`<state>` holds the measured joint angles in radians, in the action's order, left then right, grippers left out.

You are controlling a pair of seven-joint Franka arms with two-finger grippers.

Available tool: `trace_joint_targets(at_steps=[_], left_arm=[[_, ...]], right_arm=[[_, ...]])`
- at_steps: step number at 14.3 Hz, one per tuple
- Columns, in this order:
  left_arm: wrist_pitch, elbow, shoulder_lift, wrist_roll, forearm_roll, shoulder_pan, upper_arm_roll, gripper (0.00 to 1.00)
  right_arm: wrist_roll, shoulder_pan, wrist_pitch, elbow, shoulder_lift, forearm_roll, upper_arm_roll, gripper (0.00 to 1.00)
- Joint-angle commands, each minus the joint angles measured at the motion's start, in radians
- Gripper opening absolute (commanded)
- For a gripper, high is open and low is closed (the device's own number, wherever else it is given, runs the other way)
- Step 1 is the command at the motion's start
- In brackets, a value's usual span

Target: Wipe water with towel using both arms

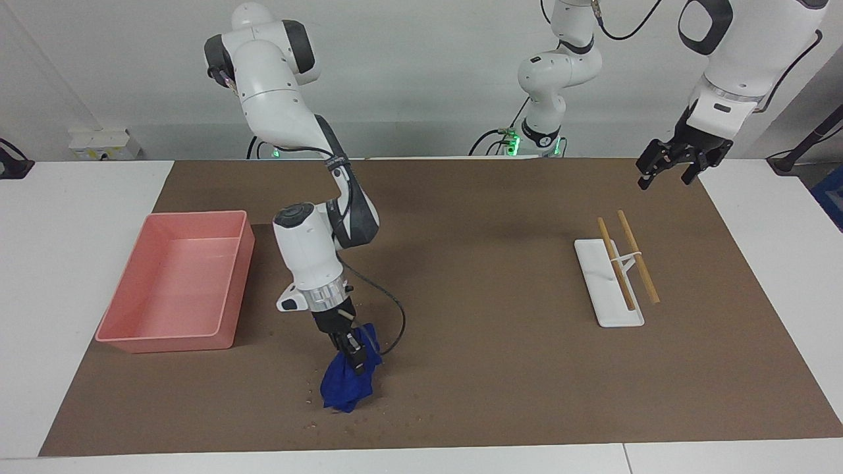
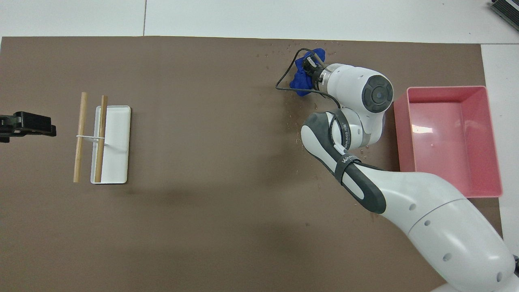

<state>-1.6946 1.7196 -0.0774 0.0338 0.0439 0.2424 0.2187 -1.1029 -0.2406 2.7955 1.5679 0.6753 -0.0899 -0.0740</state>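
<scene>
Brown matting (image 1: pixel 461 296) covers the table between white borders. Largest, the right arm (image 1: pixel 316 257) reaches down, its gripper (image 1: pixel 352 352) clenched on the blue towel (image 1: pixel 346 385), which touches the mat among water droplets (image 1: pixel 408 401). At the towel's ten o'clock in the facing view sits a pink tray (image 1: pixel 178 283); at two o'clock, a white stand (image 1: pixel 606 289) bearing two wooden sticks (image 1: pixel 635 257). The left gripper (image 1: pixel 672 164) waits aloft, released, at the mat's corner.

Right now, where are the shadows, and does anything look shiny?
Facing view: the pink tray casts a soft shadow on the brown mat beside it. Overhead view: a pale gleam lies on the tray's floor, and a broad faint shadow crosses the mat near the white stand.
</scene>
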Motion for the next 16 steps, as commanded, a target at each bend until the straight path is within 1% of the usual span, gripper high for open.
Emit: trace_joint_targets(at_steps=[1, 2, 3, 4, 7, 9, 12, 16], left_arm=[[-0.025, -0.003, 0.03, -0.037, -0.016, -0.169, -0.17, 1.0], [-0.031, -0.005, 0.036, -0.061, -0.03, -0.245, -0.253, 1.0], [-0.042, 0.008, 0.036, -0.101, -0.038, -0.282, -0.3, 1.0], [-0.054, 0.02, 0.033, -0.13, -0.038, -0.285, -0.308, 1.0], [-0.065, 0.025, 0.041, -0.135, -0.038, -0.295, -0.308, 1.0], [-0.044, -0.003, 0.076, -0.137, -0.039, -0.31, -0.306, 1.0], [-0.051, 0.024, 0.068, -0.137, -0.038, -0.307, -0.306, 1.0], [-0.048, 0.029, 0.061, -0.13, -0.038, -0.313, -0.306, 1.0]], right_arm=[[0.008, -0.012, 0.083, 0.102, -0.029, 0.03, -0.004, 0.0], [0.002, -0.031, 0.096, 0.13, -0.04, 0.03, -0.004, 0.0], [-0.005, -0.048, 0.096, 0.15, -0.049, 0.029, -0.004, 0.0], [-0.008, -0.055, 0.096, 0.168, -0.059, 0.029, -0.004, 0.0], [-0.021, -0.059, 0.078, 0.204, -0.075, 0.029, -0.001, 0.0], [-0.023, -0.048, 0.018, 0.212, -0.086, 0.027, 0.003, 0.0], [-0.054, -0.048, -0.091, 0.231, -0.114, 0.029, 0.02, 0.0], [-0.077, -0.049, -0.134, 0.351, -0.181, 0.029, 0.023, 0.0]])
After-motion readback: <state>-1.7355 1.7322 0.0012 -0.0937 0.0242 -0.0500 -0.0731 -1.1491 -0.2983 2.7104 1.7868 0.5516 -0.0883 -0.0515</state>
